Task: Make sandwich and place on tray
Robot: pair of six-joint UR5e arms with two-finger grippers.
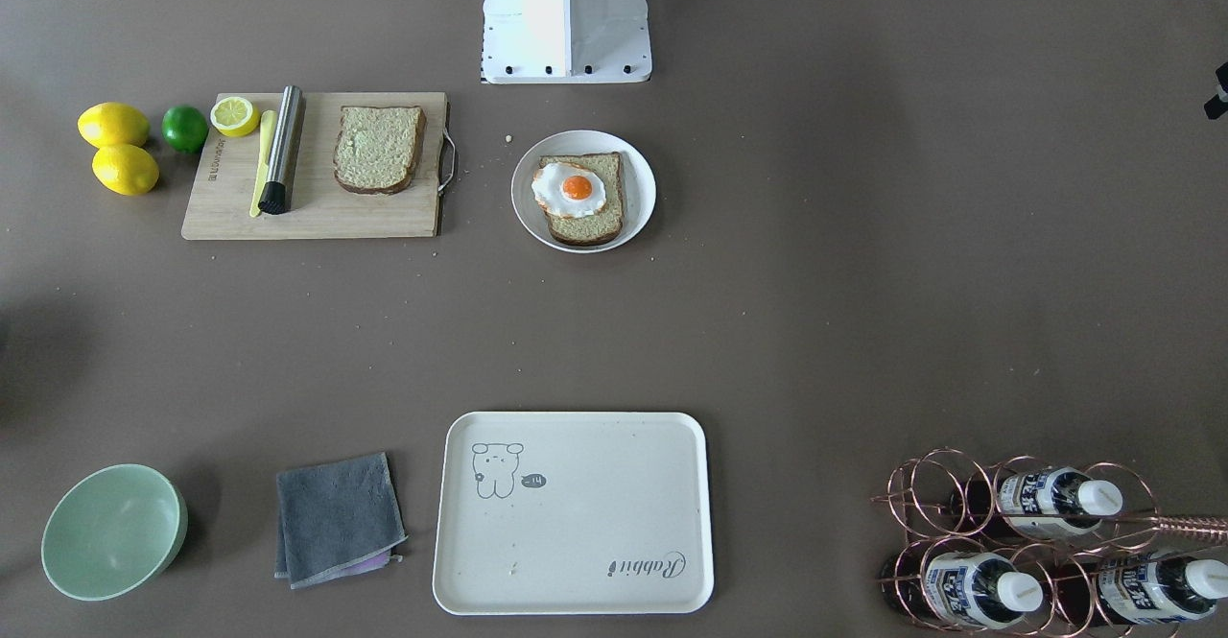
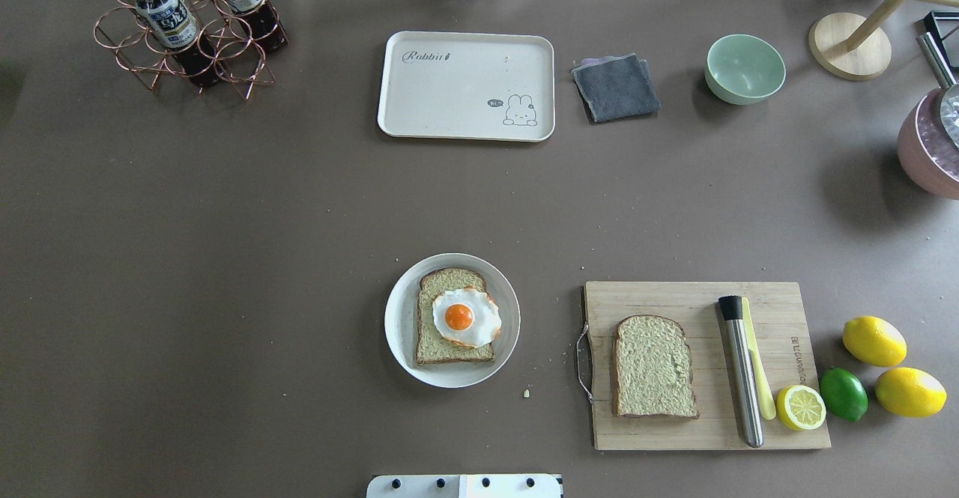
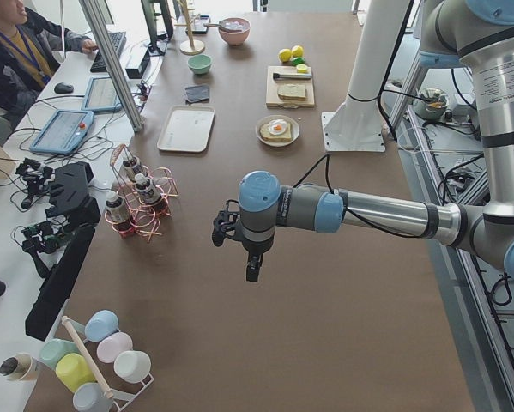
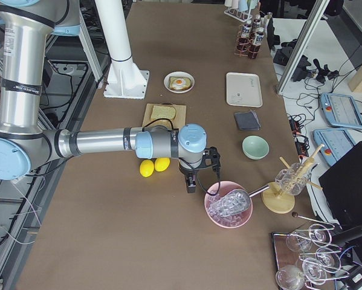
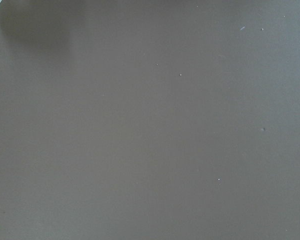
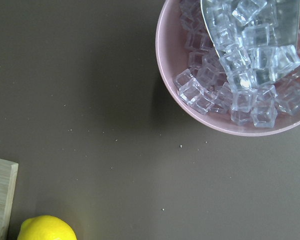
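Table (image 2: 225, 258): tray (image 2: 464, 90) near edge, plate (image 2: 401, 326) well apart.

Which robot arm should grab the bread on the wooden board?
Right. The bread slice lies on the cutting board, and the right gripper hangs just beyond the lemons beside it. The left gripper hangs far away, toward the bottle rack.

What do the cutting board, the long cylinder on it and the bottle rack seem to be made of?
Rectangular cutting board: pale wood, perhaps bamboo, matte; strip grain shows. Long cylinder: probably brushed steel; grey sheen, black end cap. Bottle rack of looped wire: metal with a glossy copper-coloured finish.
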